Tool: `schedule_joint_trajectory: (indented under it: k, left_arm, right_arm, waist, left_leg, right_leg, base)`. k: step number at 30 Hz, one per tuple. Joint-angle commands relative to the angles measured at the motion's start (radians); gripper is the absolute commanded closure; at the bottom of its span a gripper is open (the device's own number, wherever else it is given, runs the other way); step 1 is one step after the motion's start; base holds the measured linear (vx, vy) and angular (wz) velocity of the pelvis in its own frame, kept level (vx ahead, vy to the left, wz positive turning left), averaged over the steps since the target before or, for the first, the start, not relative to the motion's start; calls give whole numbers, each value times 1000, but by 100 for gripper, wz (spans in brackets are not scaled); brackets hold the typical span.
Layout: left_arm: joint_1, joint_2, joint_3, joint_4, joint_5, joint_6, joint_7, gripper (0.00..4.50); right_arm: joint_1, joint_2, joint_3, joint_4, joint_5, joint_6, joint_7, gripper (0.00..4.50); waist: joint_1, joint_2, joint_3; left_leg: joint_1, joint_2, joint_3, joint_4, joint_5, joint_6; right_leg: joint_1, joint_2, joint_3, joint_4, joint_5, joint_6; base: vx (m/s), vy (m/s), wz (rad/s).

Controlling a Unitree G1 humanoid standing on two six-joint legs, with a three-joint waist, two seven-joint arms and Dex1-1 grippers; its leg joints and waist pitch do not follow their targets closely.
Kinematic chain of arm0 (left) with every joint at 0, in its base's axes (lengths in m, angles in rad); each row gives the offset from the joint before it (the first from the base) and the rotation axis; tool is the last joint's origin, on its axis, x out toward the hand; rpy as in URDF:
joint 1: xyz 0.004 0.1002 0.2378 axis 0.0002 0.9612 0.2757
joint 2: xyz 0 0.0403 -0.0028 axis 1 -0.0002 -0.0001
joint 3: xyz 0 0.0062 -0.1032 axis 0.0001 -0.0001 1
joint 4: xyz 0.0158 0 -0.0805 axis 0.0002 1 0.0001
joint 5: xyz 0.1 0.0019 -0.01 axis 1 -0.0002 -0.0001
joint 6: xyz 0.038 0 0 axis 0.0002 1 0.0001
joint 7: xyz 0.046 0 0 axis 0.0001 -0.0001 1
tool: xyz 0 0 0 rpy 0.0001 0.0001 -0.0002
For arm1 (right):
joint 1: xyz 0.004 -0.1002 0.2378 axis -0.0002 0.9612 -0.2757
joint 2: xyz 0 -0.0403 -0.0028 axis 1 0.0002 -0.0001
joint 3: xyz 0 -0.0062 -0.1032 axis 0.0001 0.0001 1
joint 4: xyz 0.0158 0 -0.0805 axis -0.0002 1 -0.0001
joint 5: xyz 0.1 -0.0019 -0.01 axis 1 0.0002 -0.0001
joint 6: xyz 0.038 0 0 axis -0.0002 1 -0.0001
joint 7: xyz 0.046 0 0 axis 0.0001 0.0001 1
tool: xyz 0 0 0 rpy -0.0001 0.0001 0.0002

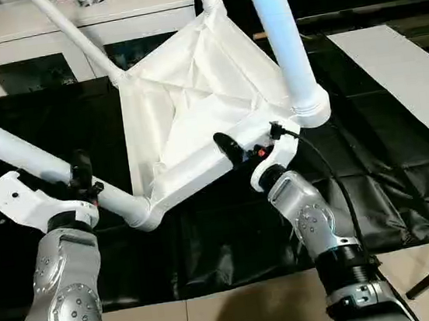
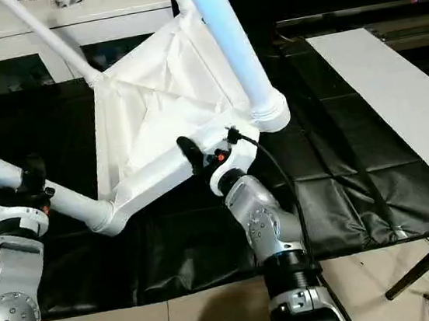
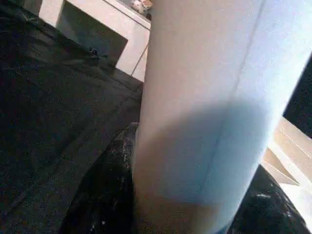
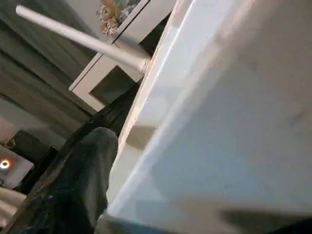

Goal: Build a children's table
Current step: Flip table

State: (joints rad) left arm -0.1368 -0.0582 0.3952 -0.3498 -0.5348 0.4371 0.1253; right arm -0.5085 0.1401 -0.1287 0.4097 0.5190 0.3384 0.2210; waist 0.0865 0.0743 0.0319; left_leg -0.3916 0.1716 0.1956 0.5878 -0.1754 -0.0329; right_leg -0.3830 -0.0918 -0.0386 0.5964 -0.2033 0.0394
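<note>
Item: children's table (image 1: 192,108), upturned and tilted above the black mat (image 1: 374,188), all legs socketed; my left gripper (image 1: 84,180) clasps one leg (image 1: 10,150), my right gripper (image 1: 233,149) straddles the tabletop rim, closure unclear; presumably light, stiff, slick, best held near sockets.

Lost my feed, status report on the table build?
Left gripper shut on near-left leg. Right gripper at tabletop front rim, grip unclear. All four legs socketed, table tilted. Nothing in the way.
</note>
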Motion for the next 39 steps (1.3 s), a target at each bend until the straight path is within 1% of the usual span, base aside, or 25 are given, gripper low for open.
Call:
schedule_joint_trajectory:
  k: [1, 2, 5, 6, 7, 10, 11, 12, 13, 14, 15, 17, 19, 21, 22, 24, 27, 29, 30, 32, 33, 35, 36, 38, 39]
  left_arm:
    - [20, -97, 7, 27, -80, -13, 14, 262]
    - [18, -93, 7, 32, -78, -17, 15, 262]
    - [18, -89, 8, 37, -77, -24, 16, 262]
    - [18, -89, 7, 36, -77, -25, 16, 262]
    - [19, -90, 7, 36, -74, -29, 19, 262]
    - [21, -89, 8, 36, -73, -32, 22, 262]
    - [22, -89, 8, 36, -72, -33, 23, 227]
    - [21, -84, 14, 41, -57, -36, 36, 227]
    - [19, -84, 19, 46, -70, -38, 29, 206]
    - [18, -84, 20, 48, -74, -38, 26, 189]
    - [17, -87, 26, 50, -95, -44, 12, 189]
    - [18, -85, 26, 50, -95, -46, 9, 169]
    - [19, -82, 26, 50, -93, -52, 13, 145]
    - [18, -77, 29, 51, -92, -58, 16, 138]
    - [16, -72, 35, 51, -87, -64, 23, 123]
    - [17, -57, 33, 55, -84, -72, 34, 110]
    - [5, -19, 76, 87, -68, -109, 76, 80]
    - [-1, 4, 108, 105, -63, -126, 94, 68]
    - [-4, 17, 126, 115, -62, -132, 101, 68]
    - [-7, 42, 154, 133, -57, -140, 111, 65]
    - [-7, 53, 164, 141, -51, -145, 114, 65]
    - [-8, 92, 200, 174, -31, -161, 136, 65]
    - [-10, 108, 215, 189, -29, -166, 146, 65]
    - [-12, 151, 247, 231, -23, -181, 172, 65]
    - [-12, 156, 247, 236, -22, -181, 174, 65]
  right_arm:
    - [3, -28, -70, 39, -5, -19, -54, 115]
    - [-6, -28, -82, 46, 3, -24, -59, 141]
    - [-24, -23, -120, 56, 47, -19, -76, 159]
    - [-27, -25, -126, 57, 52, -19, -78, 159]
    - [-33, -30, -126, 58, 49, -21, -75, 170]
    - [-38, -34, -124, 56, 37, -28, -68, 197]
    - [-40, -35, -122, 56, 34, -30, -65, 202]
    - [-44, -38, -116, 56, 24, -34, -61, 202]
    - [-47, -39, -115, 58, 25, -36, -61, 211]
    - [-47, -40, -114, 58, 25, -36, -61, 218]
    - [-51, -42, -113, 62, 26, -39, -63, 218]
    - [-52, -44, -112, 62, 27, -41, -64, 219]
    - [-55, -49, -113, 58, 26, -43, -68, 221]
    - [-57, -61, -106, 47, 14, -50, -68, 221]
    - [-62, -70, -106, 39, 7, -55, -75, 221]
    - [-69, -78, -109, 32, 2, -61, -80, 221]
    - [-95, -133, -91, 3, -57, -80, -96, 221]
    - [-111, -163, -89, -12, -80, -81, -109, 221]
    - [-120, -182, -87, -20, -94, -82, -114, 221]
    - [-134, -217, -80, -34, -123, -84, -121, 221]
    - [-139, -232, -78, -38, -136, -83, -127, 221]
    - [-158, -282, -74, -50, -167, -67, -144, 221]
    - [-165, -303, -73, -54, -176, -60, -154, 221]
    - [-187, -365, -73, -65, -204, -33, -201, 221]
    - [-191, -378, -76, -67, -209, -27, -213, 221]
  waist:
    - [-8, -18, -53]
    - [-9, -16, -54]
    - [-9, -16, -56]
    - [-9, -17, -56]
    - [-9, -17, -54]
    - [-8, -17, -56]
    - [-9, -17, -56]
    - [-9, -20, -56]
    - [-8, -16, -55]
    - [-8, -17, -55]
    - [-7, -17, -56]
    - [-8, -17, -58]
    - [-8, -19, -60]
    - [-8, -22, -59]
    - [-6, -20, -60]
    - [-6, -20, -58]
    - [-6, -21, -57]
    - [-7, -20, -56]
    - [-6, -20, -56]
    - [-1, -22, -57]
    - [-1, -22, -58]
    - [1, -20, -59]
    - [1, -24, -61]
    - [2, -24, -61]
    - [1, -29, -60]
  left_leg:
    - [21, 46, -25, -75, -223, -25]
    - [21, 46, -26, -75, -220, -25]
    - [22, 46, -25, -74, -214, -25]
    - [22, 46, -25, -73, -210, -20]
    - [20, 45, -24, -73, -210, -18]
    - [21, 45, -24, -71, -204, -17]
    - [21, 45, -24, -72, -203, -17]
    - [21, 46, -24, -72, -204, -16]
    - [20, 45, -24, -72, -204, -17]
    - [21, 44, -23, -72, -208, -21]
    - [21, 43, -23, -72, -210, -24]
    - [22, 45, -24, -71, -202, -25]
    - [19, 44, -22, -67, -163, -10]
    - [18, 44, -21, -65, -155, 1]
    - [19, 45, -21, -65, -153, 3]
    - [19, 45, -21, -66, -162, 2]
    - [20, 46, -22, -68, -177, -10]
    - [21, 45, -22, -68, -186, -18]
    - [24, 44, -22, -68, -194, -23]
    - [26, 45, -20, -66, -185, -30]
    - [25, 44, -21, -66, -177, -32]
    - [25, 43, -21, -64, -163, -33]
    - [24, 42, -22, -64, -153, -32]
    - [28, 40, -21, -62, -156, -36]
    - [28, 40, -19, -62, -161, -34]
  right_leg:
    - [17, -37, 29, -69, -188, -109]
    - [17, -37, 29, -69, -184, -109]
    - [17, -37, 28, -67, -169, -112]
    - [18, -36, 28, -66, -160, -113]
    - [19, -37, 28, -67, -165, -113]
    - [18, -37, 28, -67, -169, -113]
    - [18, -37, 28, -67, -169, -113]
    - [18, -36, 28, -67, -173, -113]
    - [19, -37, 27, -67, -176, -113]
    - [17, -38, 28, -68, -188, -115]
    - [17, -38, 28, -68, -190, -118]
    - [17, -36, 27, -64, -165, -125]
    - [20, -36, 26, -60, -109, -128]
    - [21, -36, 26, -60, -108, -129]
    - [21, -37, 26, -60, -115, -130]
    - [20, -36, 26, -62, -135, -129]
    - [20, -35, 26, -63, -157, -119]
    - [19, -36, 26, -64, -173, -112]
    - [16, -34, 27, -66, -184, -101]
    - [13, -32, 29, -65, -166, -95]
    - [16, -32, 28, -63, -157, -94]
    - [16, -32, 27, -60, -134, -93]
    - [18, -31, 27, -56, -116, -92]
    - [17, -29, 26, -56, -115, -86]
    - [16, -29, 27, -57, -117, -86]
  base:
    - [0, 0, 0]
    - [0, 0, 0]
    - [0, 0, 0]
    - [0, 0, 0]
    - [0, 0, 0]
    - [0, 0, 0]
    - [0, 0, 0]
    - [0, 0, 0]
    - [0, 0, 0]
    - [0, 0, 0]
    - [0, 0, 0]
    - [0, 0, 0]
    - [0, 0, 0]
    - [0, 0, 0]
    - [0, 0, 0]
    - [0, 0, 0]
    - [0, 0, 0]
    - [0, 0, 0]
    - [0, 0, 0]
    - [0, 0, 0]
    - [0, 0, 0]
    - [0, 0, 0]
    - [0, 0, 0]
    - [0, 0, 0]
    - [0, 0, 0]
